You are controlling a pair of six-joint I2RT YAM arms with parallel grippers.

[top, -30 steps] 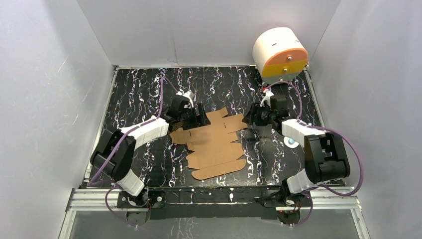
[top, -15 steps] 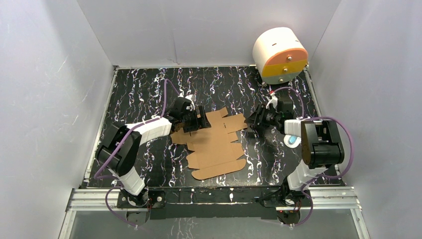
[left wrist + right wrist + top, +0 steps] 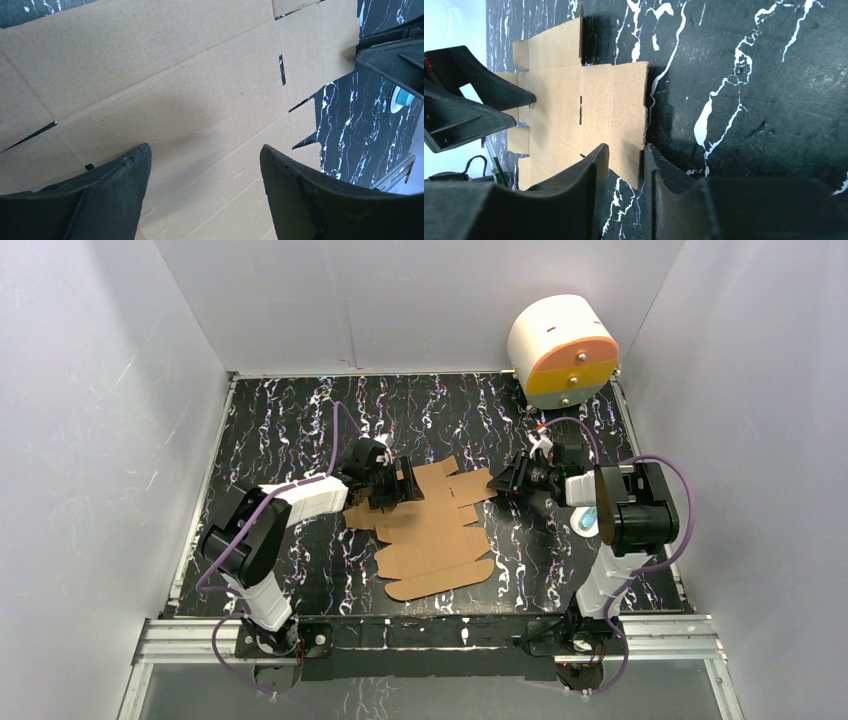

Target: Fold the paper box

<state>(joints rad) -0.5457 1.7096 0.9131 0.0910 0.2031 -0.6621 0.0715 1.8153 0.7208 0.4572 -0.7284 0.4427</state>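
Brown corrugated cardboard die-cut sheet (image 3: 430, 535), i.e. the paper box, lies flat on the black white-veined tabletop (image 3: 280, 420), spanning the gap between both grippers. No panel is raised, so we judge the fold as barely begun.

Left gripper (image 3: 393, 483): jaws spread wide with nothing between them. The sheet fills its wrist view directly beneath and ahead of the fingertips, with score lines and a thin slot further ahead.

Right gripper (image 3: 505, 483): jaws set close together, low at the sheet's end flap. In its wrist view the flap's ragged edge sits in the narrow gap just ahead of its fingers (image 3: 591, 175). The pads don't bite the card yet, because the jaws are still closing.

How we'd do this step well:
- Left comes straight down and pins the panel just behind a score line, acting as the anchor.
- Right takes a shallow hold on the flap edge only, then swings it up about the score rather than dragging it toward itself.
- Risk as we see it: an unpinned sheet skates on the slick top, or the flap creases off-score.
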